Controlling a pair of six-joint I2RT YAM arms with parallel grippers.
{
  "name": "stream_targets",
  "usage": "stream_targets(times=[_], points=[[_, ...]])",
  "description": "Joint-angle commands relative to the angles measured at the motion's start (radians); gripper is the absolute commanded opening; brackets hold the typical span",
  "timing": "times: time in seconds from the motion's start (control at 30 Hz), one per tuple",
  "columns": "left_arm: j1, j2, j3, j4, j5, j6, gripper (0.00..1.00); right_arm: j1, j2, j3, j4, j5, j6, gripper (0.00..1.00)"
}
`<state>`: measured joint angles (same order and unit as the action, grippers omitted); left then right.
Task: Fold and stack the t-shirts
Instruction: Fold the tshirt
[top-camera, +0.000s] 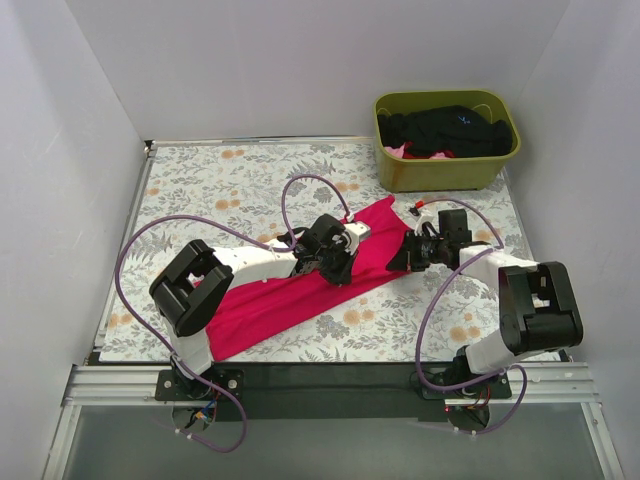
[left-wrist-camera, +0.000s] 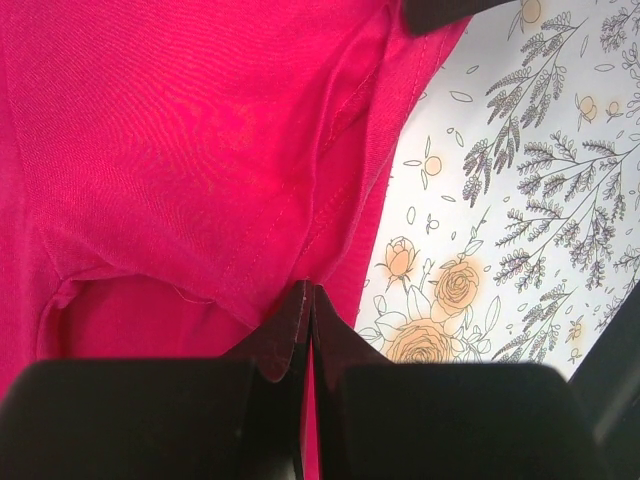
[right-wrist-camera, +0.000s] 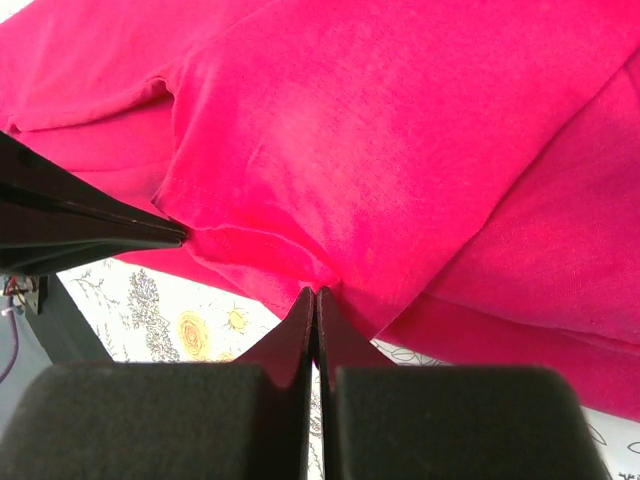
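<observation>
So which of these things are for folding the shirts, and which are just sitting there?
For the job:
- red t-shirt, pinched by the left gripper and the right gripper
- black clothes in the green bin

Just there:
- flowery table cover
- purple cables

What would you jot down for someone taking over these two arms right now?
Left gripper: shut, pinching an edge of the red t-shirt.
Right gripper: shut, pinching the same shirt near its far right end.
Red t-shirt: a long diagonal strip on the table, layers overlapping, so partly folded.
Black garments: piled in the green bin at the far right corner.
Done: a first lengthwise fold, it seems; no stack yet.
Left: fold the strip into a small rectangle, set it down, then do the bin's garments.
</observation>
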<state>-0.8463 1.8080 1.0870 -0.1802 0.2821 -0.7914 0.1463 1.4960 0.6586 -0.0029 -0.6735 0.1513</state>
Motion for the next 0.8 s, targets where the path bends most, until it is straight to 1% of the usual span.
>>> stream_targets(times=[0.0,0.13,0.27,0.57,0.77], points=[[-0.002,-0.044,0.005,-0.013,0.011,0.014,0.0,0.006,0.012,0.016,0.004,-0.003,0.01,0.01],[0.001,-0.042,0.027,-0.015,0.002,0.012,0.0,0.006,0.023,0.068,0.004,-0.003,0.013,0.01],[0.029,-0.03,0.051,-0.024,0.005,-0.002,0.0,0.007,0.049,0.11,0.004,-0.001,0.007,0.01],[0.095,0.02,0.123,-0.024,0.078,-0.026,0.0,0.006,0.116,0.182,0.004,0.037,-0.016,0.01],[0.136,0.073,0.159,-0.038,0.103,-0.037,0.0,0.006,0.147,0.217,0.004,0.084,-0.033,0.01]])
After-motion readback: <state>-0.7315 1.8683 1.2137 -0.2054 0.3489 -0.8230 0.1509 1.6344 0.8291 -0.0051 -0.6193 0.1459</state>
